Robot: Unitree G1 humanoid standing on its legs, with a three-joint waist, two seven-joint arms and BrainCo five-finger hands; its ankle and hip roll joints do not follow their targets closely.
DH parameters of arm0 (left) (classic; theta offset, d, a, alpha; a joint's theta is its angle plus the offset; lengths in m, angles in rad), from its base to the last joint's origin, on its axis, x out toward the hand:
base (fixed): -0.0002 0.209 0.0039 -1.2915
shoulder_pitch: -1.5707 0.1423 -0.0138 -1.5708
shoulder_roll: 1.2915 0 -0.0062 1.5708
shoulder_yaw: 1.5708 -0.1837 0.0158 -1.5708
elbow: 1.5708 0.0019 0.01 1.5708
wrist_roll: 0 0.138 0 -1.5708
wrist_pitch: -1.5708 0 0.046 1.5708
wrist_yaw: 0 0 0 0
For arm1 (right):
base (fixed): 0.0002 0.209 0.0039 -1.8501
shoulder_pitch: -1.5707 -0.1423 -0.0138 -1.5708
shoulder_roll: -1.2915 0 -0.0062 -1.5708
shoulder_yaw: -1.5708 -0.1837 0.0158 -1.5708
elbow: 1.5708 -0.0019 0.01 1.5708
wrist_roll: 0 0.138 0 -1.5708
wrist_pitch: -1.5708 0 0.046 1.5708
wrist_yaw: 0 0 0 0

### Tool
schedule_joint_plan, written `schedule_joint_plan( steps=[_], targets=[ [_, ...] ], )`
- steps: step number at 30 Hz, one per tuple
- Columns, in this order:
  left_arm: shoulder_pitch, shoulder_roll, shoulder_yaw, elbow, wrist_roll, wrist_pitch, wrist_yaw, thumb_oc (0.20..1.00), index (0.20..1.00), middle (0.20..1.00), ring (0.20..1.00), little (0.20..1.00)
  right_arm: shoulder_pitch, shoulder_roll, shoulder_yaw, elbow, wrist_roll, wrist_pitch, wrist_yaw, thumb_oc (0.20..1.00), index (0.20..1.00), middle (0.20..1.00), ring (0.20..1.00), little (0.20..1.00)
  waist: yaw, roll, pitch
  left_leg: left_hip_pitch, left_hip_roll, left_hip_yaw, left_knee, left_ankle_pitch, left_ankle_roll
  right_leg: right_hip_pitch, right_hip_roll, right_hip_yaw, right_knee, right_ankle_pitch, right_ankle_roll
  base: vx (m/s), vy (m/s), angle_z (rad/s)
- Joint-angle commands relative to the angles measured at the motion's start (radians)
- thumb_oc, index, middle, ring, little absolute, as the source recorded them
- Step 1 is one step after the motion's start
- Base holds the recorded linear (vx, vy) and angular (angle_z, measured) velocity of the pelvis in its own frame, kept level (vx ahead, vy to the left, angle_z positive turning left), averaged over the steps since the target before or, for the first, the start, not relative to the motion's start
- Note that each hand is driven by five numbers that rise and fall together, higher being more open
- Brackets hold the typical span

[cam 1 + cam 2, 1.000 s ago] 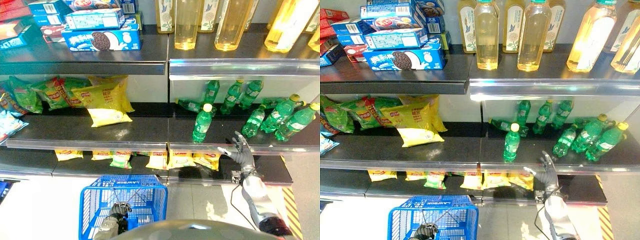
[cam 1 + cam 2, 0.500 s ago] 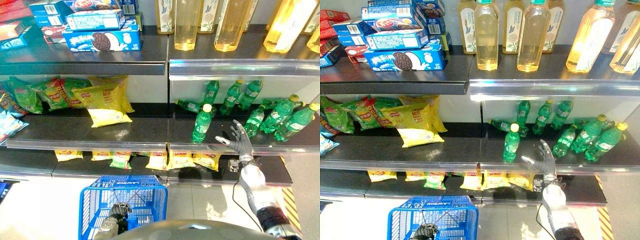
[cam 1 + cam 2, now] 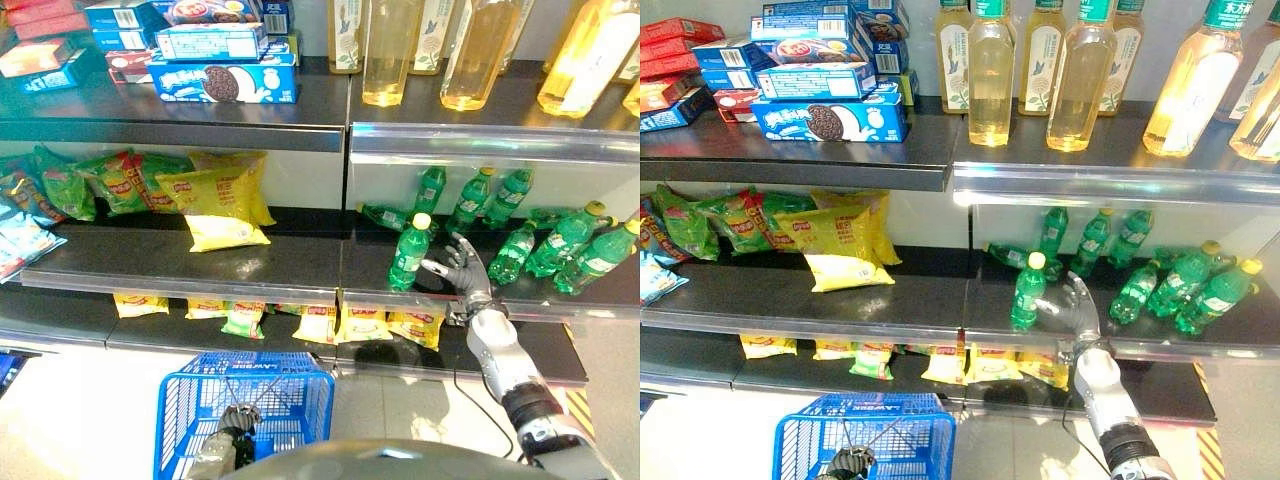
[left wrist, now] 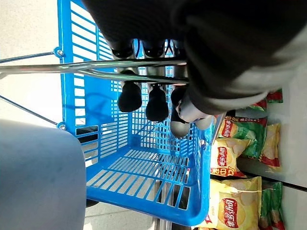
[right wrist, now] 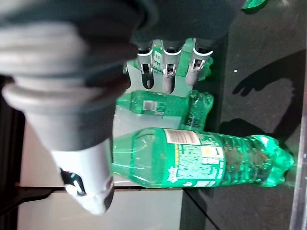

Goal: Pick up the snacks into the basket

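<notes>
Fingers of the right hand (image 3: 463,272) spread beside a standing green bottle (image 3: 408,252), nothing held; left hand (image 4: 158,98) curled round the seemingly empty blue basket (image 3: 240,405) handle.

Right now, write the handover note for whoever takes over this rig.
Left robot hand: curled round the metal handle of the blue basket, held low in front of the shelves.
Right robot hand: open, raised at the middle shelf beside the upright green bottle, not gripping it.
Snacks: yellow chip bags and green bags on the middle shelf's left half; more bags on the bottom shelf.
Done: nothing visible in the basket.
Left: every snack.
</notes>
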Motion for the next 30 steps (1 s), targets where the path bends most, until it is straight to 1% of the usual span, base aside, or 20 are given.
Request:
schedule_joint_plan(
  steps=[1, 8, 14, 16, 21, 30],
  targets=[
    [-0.033, 0.015, -0.025, 0.048, -0.017, -0.013, -0.008, 0.200, 0.200, 0.200, 0.200, 0.200, -0.092, -0.024, 0.003, 0.019, 0.020, -0.026, 0.003, 1.000, 1.000, 1.000, 1.000, 1.000, 0.023, -0.061, -0.013, 0.002, -0.047, -0.016, 0.005, -0.084, 0.036, 0.002, -0.089, 0.063, 0.017, -0.033, 0.143, 0.00, 0.000, 0.00],
    [-0.031, 0.014, -0.034, 0.044, -0.028, -0.013, -0.010, 0.200, 0.200, 0.200, 0.200, 0.200, -0.130, -0.027, 0.019, 0.081, 0.023, -0.012, 0.006, 1.000, 1.000, 1.000, 1.000, 1.000, 0.028, -0.059, -0.012, 0.000, -0.047, -0.017, 0.005, -0.084, 0.036, 0.003, -0.090, 0.061, 0.018, -0.033, 0.142, 0.00, 0.000, 0.00],
    [-0.031, 0.015, -0.046, 0.042, -0.033, -0.012, -0.011, 0.200, 0.200, 0.200, 0.200, 0.200, -0.172, -0.021, 0.034, 0.187, 0.046, -0.001, 0.014, 1.000, 1.000, 1.000, 1.000, 1.000, 0.032, -0.059, -0.012, -0.001, -0.047, -0.016, 0.005, -0.084, 0.037, 0.002, -0.091, 0.061, 0.018, -0.031, 0.142, 0.00, 0.000, 0.00],
    [-0.029, 0.017, -0.060, 0.040, -0.025, -0.011, -0.018, 0.200, 0.200, 0.200, 0.200, 0.200, -0.200, -0.021, 0.050, 0.253, 0.069, 0.009, 0.032, 1.000, 1.000, 1.000, 1.000, 1.000, 0.034, -0.059, -0.012, 0.000, -0.047, -0.014, 0.005, -0.084, 0.036, 0.000, -0.090, 0.061, 0.019, -0.031, 0.142, 0.00, 0.000, 0.00],
    [-0.031, 0.020, -0.069, 0.051, -0.024, -0.009, -0.019, 0.200, 0.200, 0.200, 0.200, 0.200, -0.247, -0.019, 0.075, 0.327, 0.094, 0.020, 0.057, 1.000, 1.000, 1.000, 1.000, 1.000, 0.038, -0.061, -0.011, -0.001, -0.047, -0.013, 0.005, -0.084, 0.036, -0.001, -0.090, 0.061, 0.021, -0.031, 0.142, 0.00, 0.000, 0.00],
    [-0.027, 0.021, -0.068, 0.053, -0.044, -0.012, -0.021, 0.200, 0.200, 0.200, 0.200, 0.200, -0.278, -0.016, 0.094, 0.370, 0.120, 0.022, 0.081, 1.000, 1.000, 1.000, 1.000, 1.000, 0.044, -0.065, -0.009, -0.003, -0.047, -0.017, 0.005, -0.083, 0.035, -0.004, -0.091, 0.055, 0.025, -0.031, 0.142, 0.00, 0.000, 0.00]
  ],
)
